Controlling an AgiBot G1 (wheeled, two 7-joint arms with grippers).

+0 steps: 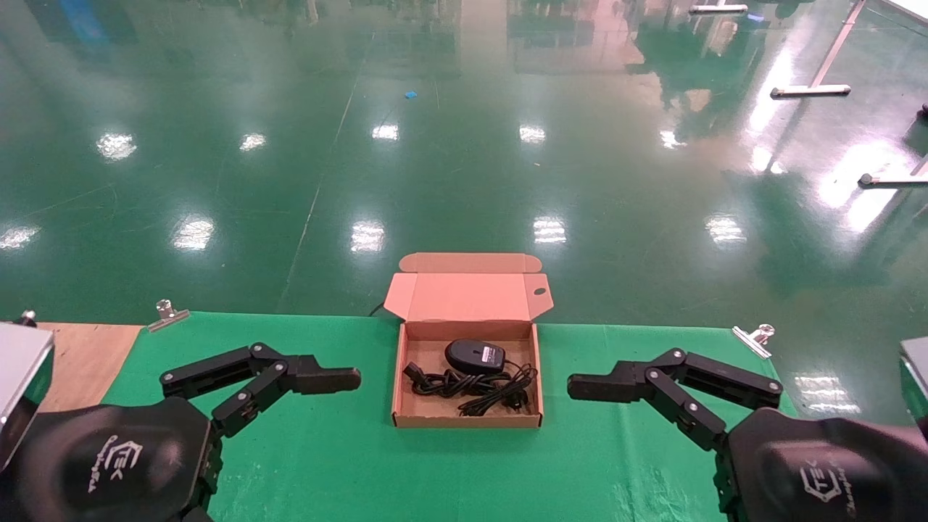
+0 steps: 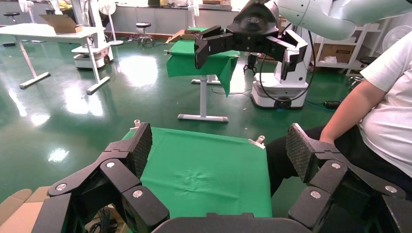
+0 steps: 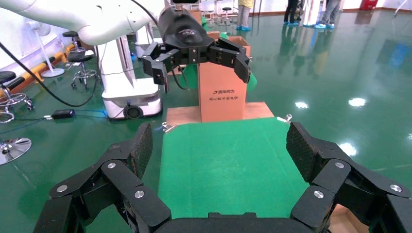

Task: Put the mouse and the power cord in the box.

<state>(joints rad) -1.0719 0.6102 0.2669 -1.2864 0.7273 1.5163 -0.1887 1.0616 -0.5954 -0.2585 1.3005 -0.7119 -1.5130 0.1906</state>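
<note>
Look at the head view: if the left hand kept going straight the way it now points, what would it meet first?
The left hand, open and empty, points sideways over the box. It would probably meet the right gripper first, though its height above the table is unclear.

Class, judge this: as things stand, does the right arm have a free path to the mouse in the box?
Probably yes: the mouse lies uncovered in the open box, and nothing stands between it and the open right gripper.

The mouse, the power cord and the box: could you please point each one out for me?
mouse (image 1: pixel 475 355), head view, top of its oval body.
power cord (image 1: pixel 464 383), head view, middle of the bundled coil.
box (image 1: pixel 467 297), head view, inner face of the open lid.
</note>
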